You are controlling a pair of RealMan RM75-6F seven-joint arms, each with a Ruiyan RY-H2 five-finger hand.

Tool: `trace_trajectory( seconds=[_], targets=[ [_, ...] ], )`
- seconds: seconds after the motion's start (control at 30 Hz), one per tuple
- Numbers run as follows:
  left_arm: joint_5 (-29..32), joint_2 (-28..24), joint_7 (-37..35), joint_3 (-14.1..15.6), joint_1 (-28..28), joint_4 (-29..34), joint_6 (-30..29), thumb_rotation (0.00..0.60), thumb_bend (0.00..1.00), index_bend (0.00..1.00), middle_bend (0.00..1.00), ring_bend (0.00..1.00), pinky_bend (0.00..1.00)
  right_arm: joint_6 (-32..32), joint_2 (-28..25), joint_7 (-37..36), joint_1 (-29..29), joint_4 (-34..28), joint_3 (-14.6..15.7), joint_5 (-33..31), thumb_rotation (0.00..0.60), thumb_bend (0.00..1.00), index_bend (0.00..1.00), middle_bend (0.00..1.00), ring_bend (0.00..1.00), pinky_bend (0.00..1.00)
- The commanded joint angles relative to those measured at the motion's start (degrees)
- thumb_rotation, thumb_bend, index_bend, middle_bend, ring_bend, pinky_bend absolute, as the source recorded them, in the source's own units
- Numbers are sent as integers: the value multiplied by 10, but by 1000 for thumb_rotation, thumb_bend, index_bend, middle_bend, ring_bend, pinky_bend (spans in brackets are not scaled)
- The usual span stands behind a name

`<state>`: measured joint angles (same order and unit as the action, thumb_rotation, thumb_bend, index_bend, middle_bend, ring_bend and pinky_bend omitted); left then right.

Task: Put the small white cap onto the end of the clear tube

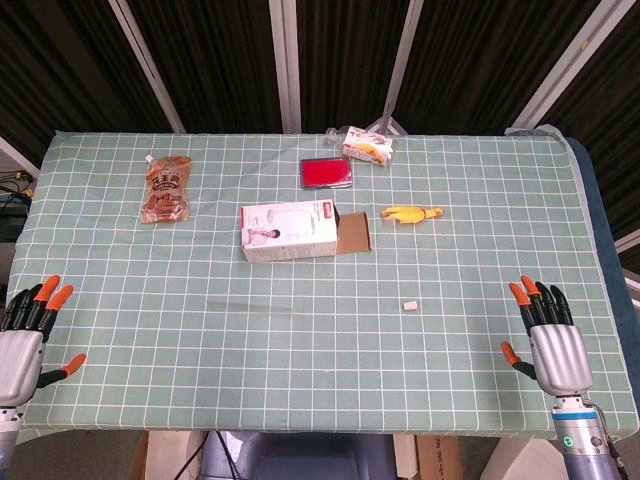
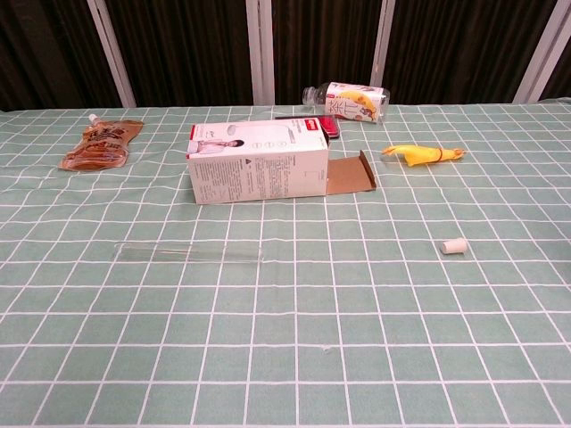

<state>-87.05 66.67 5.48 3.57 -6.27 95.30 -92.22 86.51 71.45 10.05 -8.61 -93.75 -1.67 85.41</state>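
- Hands at rest: left hand [image 1: 25,335] and right hand [image 1: 548,335] lie at the near corners of the table [image 1: 480,380], fingers spread, holding nothing; neither appears in the chest view.
- Task objects: small white cap [image 2: 453,246] lies right of centre on the green checked cloth; clear tube [image 2: 187,253] lies flat, left of centre, well apart from the cap and near the white carton [image 2: 257,166].
- Step in hand: judged as the start; nothing is grasped yet. The next move probably calls for one hand to pinch the cap and the other to lift and steady the tube.
- Writing: carton print is too small to read; brown pouch [image 1: 166,188] at far left carries unreadable characters; the bottle [image 2: 346,101] label shows a large 茶.
- Other items: yellow rubber chicken [image 2: 421,154], red flat case [image 1: 326,172].
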Motion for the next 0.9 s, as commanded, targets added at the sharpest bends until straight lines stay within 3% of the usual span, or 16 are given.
trace_trajectory(
  seconds=[0.03,0.23,0.4,0.6,0.9],
  targets=[
    [0,0,0,-2,1,1,2,600,140,0,2,0,0,-1,1,0,0,0,-1,1,600,321,0,0,0,0],
    [11,2,22,-9,-6,13,31,600,140,17,7,0,0,-10,3,-3,-1,-2,-4,-3,600,321,0,0,0,0],
    [14,13,91,-32,-39,46,68,600,163,125,104,0,0,-17,2,-9,-1,-4,-7,-4,600,322,0,0,0,0],
    [74,70,210,-83,-98,77,138,600,279,272,271,5,0,-25,3,-15,-2,-7,-9,-5,600,321,0,0,0,0],
    [190,189,352,-131,-170,40,202,600,375,354,350,34,0,-33,-1,-24,-1,-10,-12,-10,600,321,0,0,0,0]
  ],
)
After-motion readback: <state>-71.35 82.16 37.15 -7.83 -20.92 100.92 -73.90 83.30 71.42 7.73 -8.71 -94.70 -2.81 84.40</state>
